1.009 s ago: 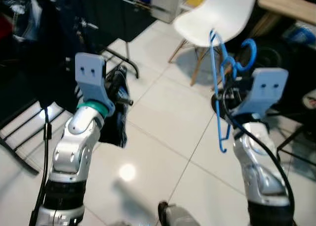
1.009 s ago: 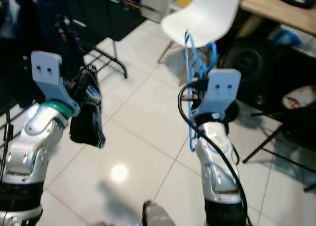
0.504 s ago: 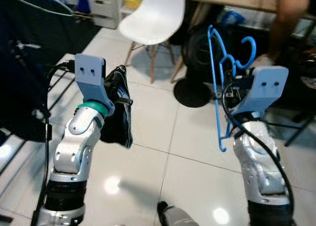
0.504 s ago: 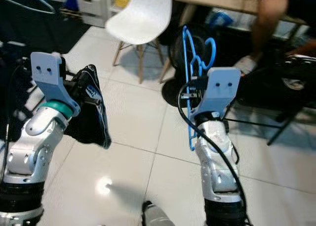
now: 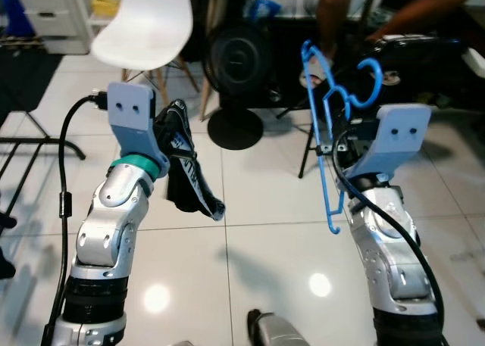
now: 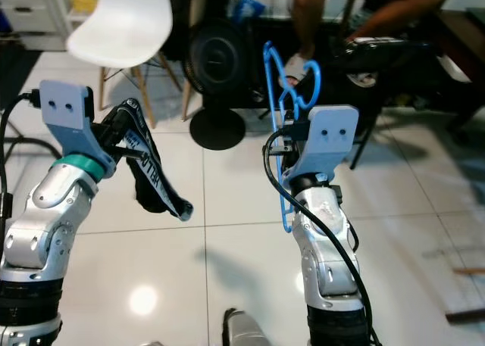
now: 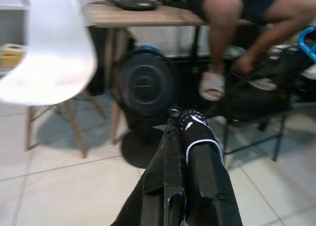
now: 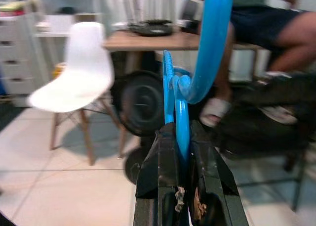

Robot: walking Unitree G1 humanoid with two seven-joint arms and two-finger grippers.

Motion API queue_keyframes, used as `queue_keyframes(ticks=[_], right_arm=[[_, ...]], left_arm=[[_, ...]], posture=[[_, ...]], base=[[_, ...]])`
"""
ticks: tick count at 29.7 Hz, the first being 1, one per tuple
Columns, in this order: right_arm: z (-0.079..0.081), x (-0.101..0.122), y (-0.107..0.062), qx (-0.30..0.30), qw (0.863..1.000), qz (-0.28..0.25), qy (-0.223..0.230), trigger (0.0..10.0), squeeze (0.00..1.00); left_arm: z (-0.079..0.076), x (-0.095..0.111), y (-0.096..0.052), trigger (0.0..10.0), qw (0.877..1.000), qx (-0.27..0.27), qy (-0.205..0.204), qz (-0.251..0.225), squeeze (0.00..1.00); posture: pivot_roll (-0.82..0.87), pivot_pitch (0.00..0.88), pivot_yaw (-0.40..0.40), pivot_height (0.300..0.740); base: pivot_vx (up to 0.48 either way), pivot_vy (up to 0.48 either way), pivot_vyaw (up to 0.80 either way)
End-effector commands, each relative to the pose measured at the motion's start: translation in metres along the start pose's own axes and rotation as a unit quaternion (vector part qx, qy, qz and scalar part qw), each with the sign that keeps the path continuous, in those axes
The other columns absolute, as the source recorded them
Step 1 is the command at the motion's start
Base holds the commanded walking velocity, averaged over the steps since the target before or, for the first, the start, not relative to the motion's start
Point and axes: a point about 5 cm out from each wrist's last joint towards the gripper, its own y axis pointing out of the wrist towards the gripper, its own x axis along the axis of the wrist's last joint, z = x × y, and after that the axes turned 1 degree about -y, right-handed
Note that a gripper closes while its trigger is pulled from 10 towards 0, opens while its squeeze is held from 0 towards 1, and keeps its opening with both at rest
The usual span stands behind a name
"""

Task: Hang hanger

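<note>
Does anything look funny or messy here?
A little. The left gripper holds a dark garment bunched up and dangling, not on the blue hanger, which the right gripper clamps by itself. Nothing looks spilled or broken.

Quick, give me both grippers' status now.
Left gripper: shut on the dark garment, held up over the tiled floor.
Right gripper: shut on the blue hanger, held upright, hook on top.
</note>
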Motion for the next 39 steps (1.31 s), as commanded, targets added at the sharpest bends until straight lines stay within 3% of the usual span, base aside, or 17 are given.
queue_keyframes(ticks=[1,39], right_arm=[[-0.0030,-0.0003,-0.0019,-0.006,1.000,0.001,-0.001,10.0,0.00],[-0.0039,-0.0011,-0.0030,-0.008,1.000,0.004,0.001,10.0,0.00]], left_arm=[[-0.0032,-0.0007,-0.0005,10.0,1.000,-0.006,0.002,0.001,0.00],[-0.0084,0.0011,-0.0023,10.0,1.000,-0.017,0.011,-0.011,0.00]], posture=[[-0.08,0.079,0.046,0.740],[-0.08,0.086,0.046,0.740]], base=[[0.000,0.000,-0.80],[0.000,0.000,-0.80]])
